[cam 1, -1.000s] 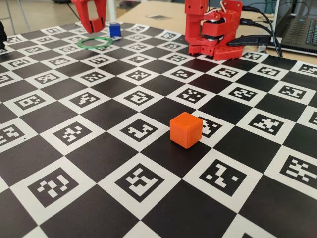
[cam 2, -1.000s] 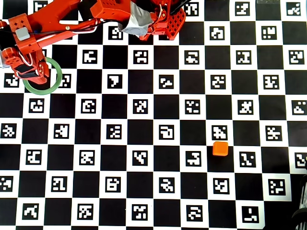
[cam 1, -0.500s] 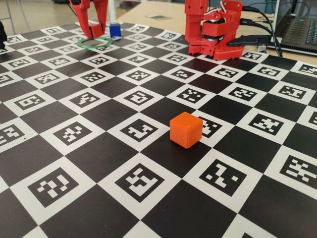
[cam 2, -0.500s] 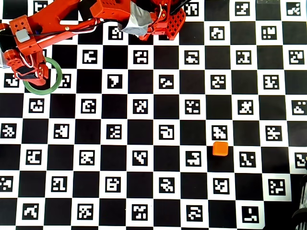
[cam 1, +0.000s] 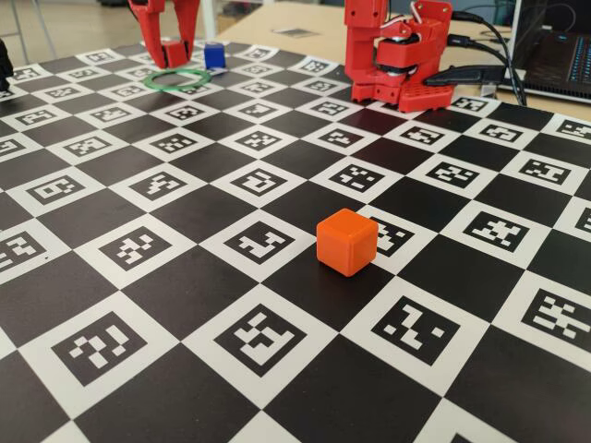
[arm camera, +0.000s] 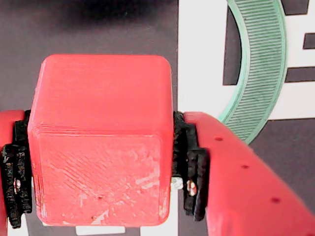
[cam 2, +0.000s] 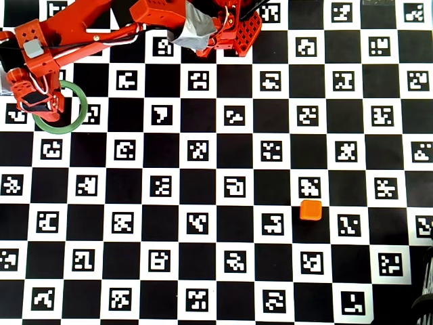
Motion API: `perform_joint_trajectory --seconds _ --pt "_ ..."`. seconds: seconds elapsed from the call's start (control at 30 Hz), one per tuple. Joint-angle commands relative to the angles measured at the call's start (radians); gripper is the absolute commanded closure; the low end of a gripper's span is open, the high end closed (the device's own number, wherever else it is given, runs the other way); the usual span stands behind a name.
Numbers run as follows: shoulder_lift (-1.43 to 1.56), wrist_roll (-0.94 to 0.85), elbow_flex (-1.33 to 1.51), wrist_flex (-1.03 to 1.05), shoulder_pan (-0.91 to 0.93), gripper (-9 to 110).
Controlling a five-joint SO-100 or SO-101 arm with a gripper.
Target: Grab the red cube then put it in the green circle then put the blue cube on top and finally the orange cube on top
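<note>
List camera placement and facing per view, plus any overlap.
Fixed view: low at the board's near edge, facing the arm base; orange cube closest, hand far left.
Wrist view: on the hand, looking down at the clamped red cube; finger pads show.
Overhead view: straight down; arm along the top.
Shared: green circle in the overhead and wrist views.

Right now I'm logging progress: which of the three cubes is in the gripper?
The red cube, clamped between the gripper pads. The blue cube sits behind the ring; the orange cube sits far off.
</note>
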Motion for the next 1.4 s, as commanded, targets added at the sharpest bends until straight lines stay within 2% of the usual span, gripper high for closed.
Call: perform_joint_trajectory --seconds 0.0,1.37 --pt "0.161 0.011 -0.002 -0.017 0.0 98" --pt "0.206 0.051 0.199 -0.175 -0.006 97"
